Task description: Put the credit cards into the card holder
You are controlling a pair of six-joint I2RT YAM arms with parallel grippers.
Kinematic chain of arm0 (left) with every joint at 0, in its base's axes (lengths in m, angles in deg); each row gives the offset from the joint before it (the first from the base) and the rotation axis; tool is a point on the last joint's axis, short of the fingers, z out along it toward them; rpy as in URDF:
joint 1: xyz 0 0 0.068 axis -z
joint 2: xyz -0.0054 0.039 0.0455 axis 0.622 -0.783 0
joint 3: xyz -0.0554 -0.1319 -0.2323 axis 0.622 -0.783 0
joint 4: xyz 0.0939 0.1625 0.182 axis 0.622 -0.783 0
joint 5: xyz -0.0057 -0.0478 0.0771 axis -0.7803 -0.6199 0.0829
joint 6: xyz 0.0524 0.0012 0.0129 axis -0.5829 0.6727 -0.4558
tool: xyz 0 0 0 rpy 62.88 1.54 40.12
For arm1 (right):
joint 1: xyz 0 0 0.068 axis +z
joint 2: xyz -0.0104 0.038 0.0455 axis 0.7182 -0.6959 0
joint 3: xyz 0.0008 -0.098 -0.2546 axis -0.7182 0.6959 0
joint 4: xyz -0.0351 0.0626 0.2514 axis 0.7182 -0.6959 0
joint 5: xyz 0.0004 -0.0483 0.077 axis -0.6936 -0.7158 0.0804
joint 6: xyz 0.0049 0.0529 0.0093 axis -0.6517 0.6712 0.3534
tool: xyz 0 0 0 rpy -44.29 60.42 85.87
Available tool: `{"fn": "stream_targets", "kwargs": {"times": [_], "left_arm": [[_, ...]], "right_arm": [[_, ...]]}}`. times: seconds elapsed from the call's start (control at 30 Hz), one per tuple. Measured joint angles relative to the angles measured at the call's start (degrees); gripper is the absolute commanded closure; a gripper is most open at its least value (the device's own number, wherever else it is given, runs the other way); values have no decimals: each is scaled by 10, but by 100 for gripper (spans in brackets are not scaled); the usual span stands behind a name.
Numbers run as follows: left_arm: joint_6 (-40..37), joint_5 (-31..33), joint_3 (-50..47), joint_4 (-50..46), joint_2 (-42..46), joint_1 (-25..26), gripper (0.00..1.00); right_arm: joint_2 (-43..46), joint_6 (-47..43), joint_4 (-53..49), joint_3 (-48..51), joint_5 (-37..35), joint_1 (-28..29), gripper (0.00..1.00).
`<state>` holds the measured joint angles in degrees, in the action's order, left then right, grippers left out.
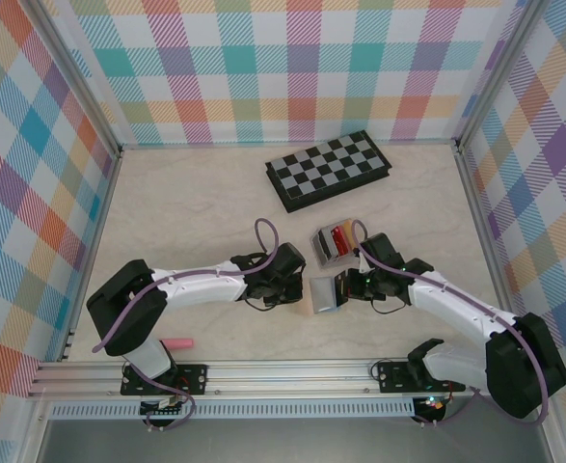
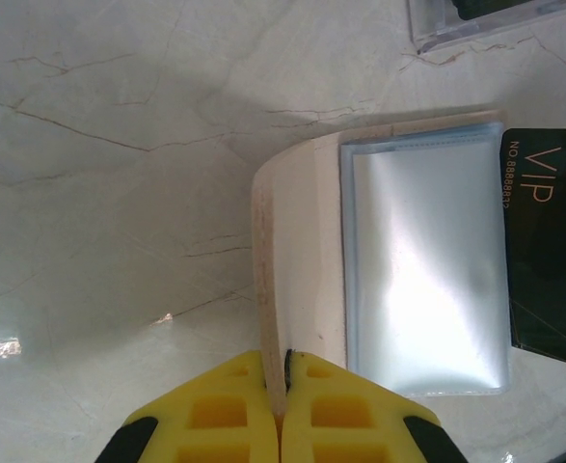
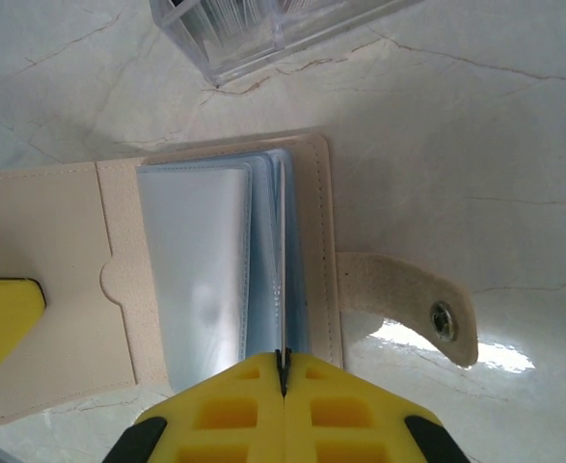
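Left end effector (image 2: 281,410) pinches the open, tan card holder (image 3: 70,231) and right end effector pinches the dark card.

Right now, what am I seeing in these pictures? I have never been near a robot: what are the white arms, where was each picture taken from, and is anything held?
These are two robot arms, left and right, bolted at the near edge of a table. The wide picture comes from a camera above and behind them. The other two come from a camera on each wrist, so the yellow tips there are that arm's own claw. On the table lie a chessboard, a clear box with coloured cards, a pink pen and an open tan card holder. The left claw is shut on the card holder's cover. The right claw is shut on a thin dark edge among the plastic sleeves, most likely the dark VIP card seen from the left wrist.
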<state>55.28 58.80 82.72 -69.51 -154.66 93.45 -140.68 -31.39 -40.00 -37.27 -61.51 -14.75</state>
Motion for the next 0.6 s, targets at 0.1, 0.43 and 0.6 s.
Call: {"fn": "stream_targets", "kwargs": {"times": [0.1,0.43,0.6], "left_arm": [[0,0,0,0,0,0,100],[0,0,0,0,-6,0,100],[0,0,0,-1,-13,0,100]], "right_arm": [[0,-9,-1,0,-3,0,100],[-6,-30,-2,0,-3,0,100],[-17,-30,8,0,8,0,100]]}}
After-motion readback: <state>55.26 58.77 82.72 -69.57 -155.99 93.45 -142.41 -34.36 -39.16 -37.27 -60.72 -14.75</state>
